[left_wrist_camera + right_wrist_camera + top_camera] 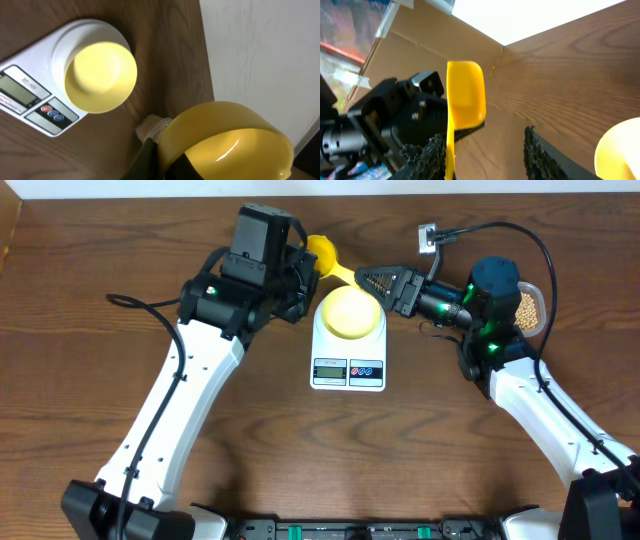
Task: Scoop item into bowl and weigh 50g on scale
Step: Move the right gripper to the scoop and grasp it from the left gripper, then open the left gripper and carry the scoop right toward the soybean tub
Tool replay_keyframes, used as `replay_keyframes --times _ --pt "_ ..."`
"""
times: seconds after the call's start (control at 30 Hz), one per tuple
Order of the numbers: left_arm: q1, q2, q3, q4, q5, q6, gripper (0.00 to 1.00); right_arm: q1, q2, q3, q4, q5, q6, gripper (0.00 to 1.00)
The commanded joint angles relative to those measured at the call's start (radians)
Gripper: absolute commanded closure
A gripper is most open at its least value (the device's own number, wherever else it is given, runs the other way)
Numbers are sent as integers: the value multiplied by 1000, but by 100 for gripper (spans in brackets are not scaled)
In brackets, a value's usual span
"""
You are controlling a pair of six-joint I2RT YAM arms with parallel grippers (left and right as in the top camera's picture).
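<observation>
The pale yellow bowl (350, 312) stands empty on the white scale (348, 370); both also show in the left wrist view, bowl (100, 75) and scale (30, 95). The beans (528, 308) lie in a clear tub at the far right, partly hidden by my right arm. My left gripper (300, 275) is shut on the head of a bright yellow scoop (325, 252), seen close in its wrist view (225, 145). My right gripper (372, 280) is open, with the scoop's handle (451, 145) between its fingers, against one finger, behind the bowl.
The table's back edge and a pale wall (260, 50) lie just behind the scoop. A small grey camera with a cable (430, 235) is mounted on my right gripper. A black cable (130, 302) trails at the left.
</observation>
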Motion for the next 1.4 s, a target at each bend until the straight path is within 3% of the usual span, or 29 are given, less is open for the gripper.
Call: replay_keyframes --times 0.0,1.0,1.03,1.07,1.17,1.37 --pt "-17 11 10 2 -10 -25 92 20 1 19 7 41 45 56" --pt "-72 11 10 -14 -9 -25 92 51 1 19 22 59 44 99" --pt "-72 11 10 -14 -9 -25 86 51 1 19 22 59 45 99" --pt "-72 11 10 -14 -10 -25 71 50 1 19 22 59 44 99" --pt "-71 11 10 -14 -26 -24 51 50 1 19 22 60 44 99" --pt "-63 10 10 -17 -98 -5 33 11 1 19 6 58 42 99"
